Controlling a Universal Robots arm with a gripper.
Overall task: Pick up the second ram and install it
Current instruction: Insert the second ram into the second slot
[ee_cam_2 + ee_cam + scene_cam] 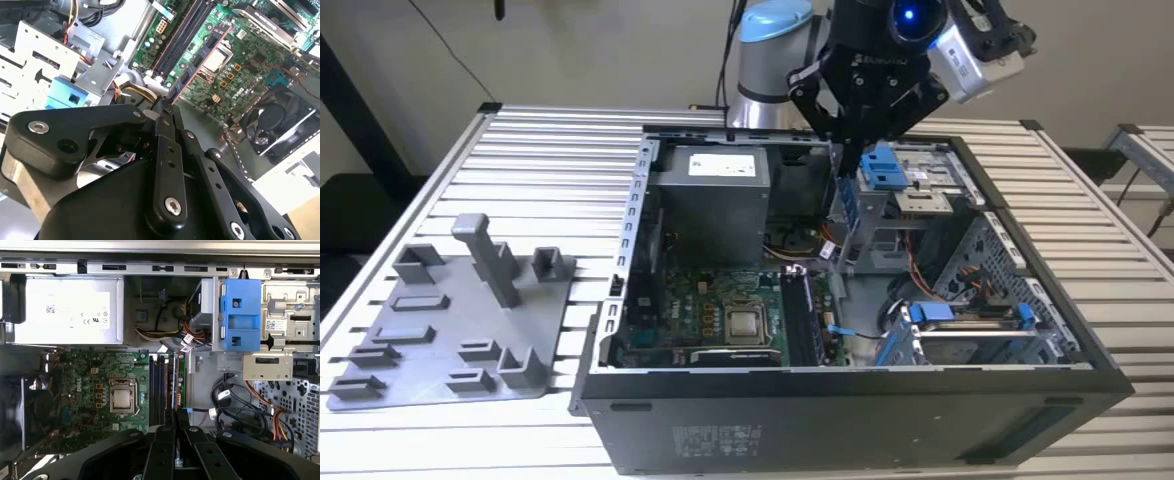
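The hand (167, 109) pinches the second ram (196, 63) on edge above the open case, at one o'clock from the memory slots (798, 318) in the exterior view. If it tilts even slightly, the ram could miss its slot and jam or bend.

Second ram (198, 64) hangs over motherboard (245, 92) in case (854, 425).

The count runs to one open computer case (854, 420), one grey fixture tray (447, 335) at its nine o'clock in the exterior view, one gripper (167, 107), two ram sticks (197, 65), one processor (122, 399), one power supply (65, 310) and one black fan (272, 125).
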